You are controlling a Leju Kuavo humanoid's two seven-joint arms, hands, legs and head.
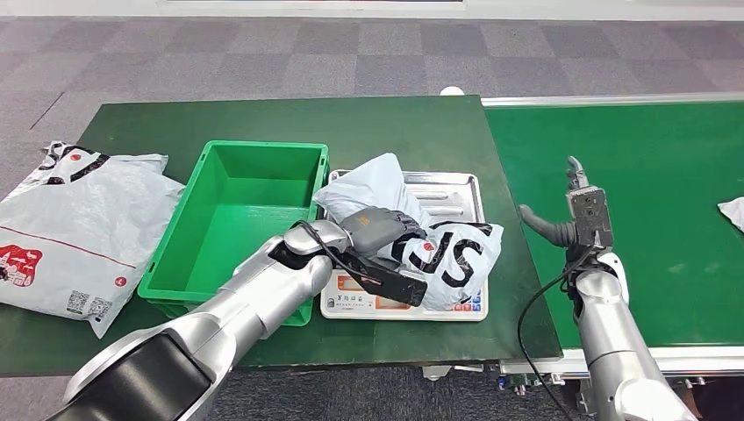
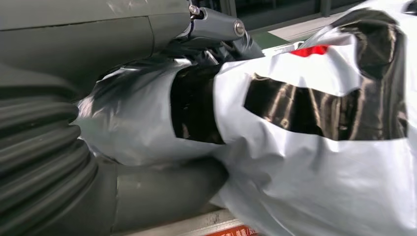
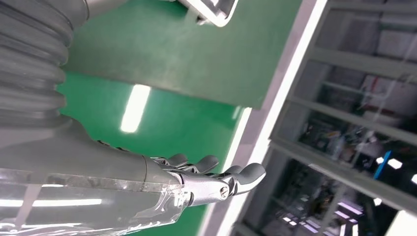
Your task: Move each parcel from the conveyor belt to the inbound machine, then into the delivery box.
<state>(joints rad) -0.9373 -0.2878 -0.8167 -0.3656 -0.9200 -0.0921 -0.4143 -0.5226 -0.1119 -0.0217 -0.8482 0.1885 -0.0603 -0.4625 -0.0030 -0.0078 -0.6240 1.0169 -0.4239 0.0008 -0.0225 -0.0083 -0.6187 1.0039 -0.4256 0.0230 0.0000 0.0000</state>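
**While the left robot hand grips the parcel on the scale**

While the left robot hand is clamped on the grey parcel, that parcel sits on top of the flat metal scale, which stands just right of the green box on the dark green surface. The close-up from the left wrist has the thumb pressed under the crinkled plastic and the darker fingers over it, so it's a proper grip, with the bag bunched up between them. Black lettering and a red dot are printed on the bag.

The right robot hand hovers over the green belt to the right of the scale, fingers spread and holding nothing. A white scrap of another bag pokes in at the belt's far right edge. Left of the green box lies a second big grey parcel, half hanging off the surface.
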